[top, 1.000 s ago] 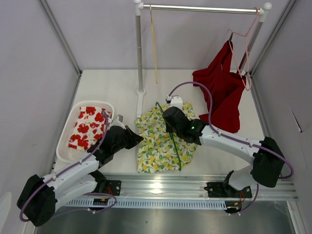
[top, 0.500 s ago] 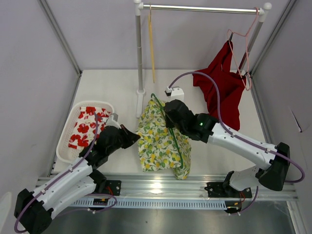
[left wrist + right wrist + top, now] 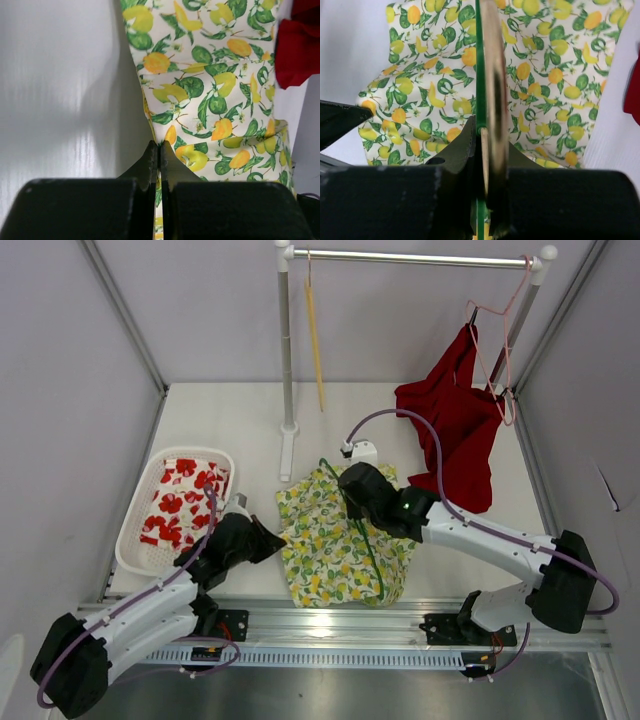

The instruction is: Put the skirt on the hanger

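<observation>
The lemon-print skirt (image 3: pixel 335 545) lies spread on the table between the arms; it also shows in the left wrist view (image 3: pixel 210 100) and in the right wrist view (image 3: pixel 550 75). A green hanger (image 3: pixel 362 540) lies across it, with its hook (image 3: pixel 328 464) in my right gripper. My right gripper (image 3: pixel 358 502) is shut on the green hanger (image 3: pixel 481 65) near its top. My left gripper (image 3: pixel 272 538) is shut on the skirt's left edge (image 3: pixel 156 137).
A white basket (image 3: pixel 140 505) with red-flowered cloth stands at the left. A clothes rail (image 3: pixel 410 257) on a pole (image 3: pixel 287 360) stands at the back, with a yellow hanger (image 3: pixel 314 330) and a red garment (image 3: pixel 455 425) on a pink hanger (image 3: pixel 505 350).
My right gripper has moved the hanger and skirt a little. The skirt has spread out flatter. My left gripper has shifted slightly nearer, still holding the skirt's edge.
</observation>
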Available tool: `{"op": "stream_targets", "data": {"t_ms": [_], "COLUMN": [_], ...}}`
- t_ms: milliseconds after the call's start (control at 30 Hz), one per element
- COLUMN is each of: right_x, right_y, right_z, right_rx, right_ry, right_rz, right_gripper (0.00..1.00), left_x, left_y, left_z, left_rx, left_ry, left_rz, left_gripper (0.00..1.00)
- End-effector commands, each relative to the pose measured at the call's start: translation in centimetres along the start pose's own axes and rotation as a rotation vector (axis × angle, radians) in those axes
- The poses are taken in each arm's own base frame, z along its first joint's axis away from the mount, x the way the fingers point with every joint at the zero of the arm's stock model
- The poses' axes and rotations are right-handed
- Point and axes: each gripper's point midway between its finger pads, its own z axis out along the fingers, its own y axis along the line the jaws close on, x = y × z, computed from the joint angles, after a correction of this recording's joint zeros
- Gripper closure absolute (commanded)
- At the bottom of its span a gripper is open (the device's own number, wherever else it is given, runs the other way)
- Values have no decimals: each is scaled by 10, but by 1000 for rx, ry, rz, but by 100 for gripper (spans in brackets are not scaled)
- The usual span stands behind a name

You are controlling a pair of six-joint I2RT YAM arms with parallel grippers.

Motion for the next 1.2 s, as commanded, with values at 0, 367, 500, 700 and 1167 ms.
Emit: {"op": "stream_targets", "data": {"t_ms": [0,367,500,700,1167], "right_x": [-52,-69,-82,-100,-194], "right_y": [3,9,-1,-32,-84], "right_z": [-20,-49,-75,-104,-154], "right_rx": [-47,-172,-195,-124,-104], "right_ry": [-163,-256,-312,-344,-501], "right_rz": [77,46,29,17,-76], "right_gripper": [100,100,100,100,100], "left_x": [5,-1,-8,-29,-63], "left_y": [1,-59,-79,-105,-158], "left_z": [7,-3,-20,-52,-110], "left_rx": [28,225,301,335,418], "left_ry": [-4,-25,-33,-77,-134], "left_rz": [-44,112,174,261,377], "left_gripper": [100,59,49,48,49]}}
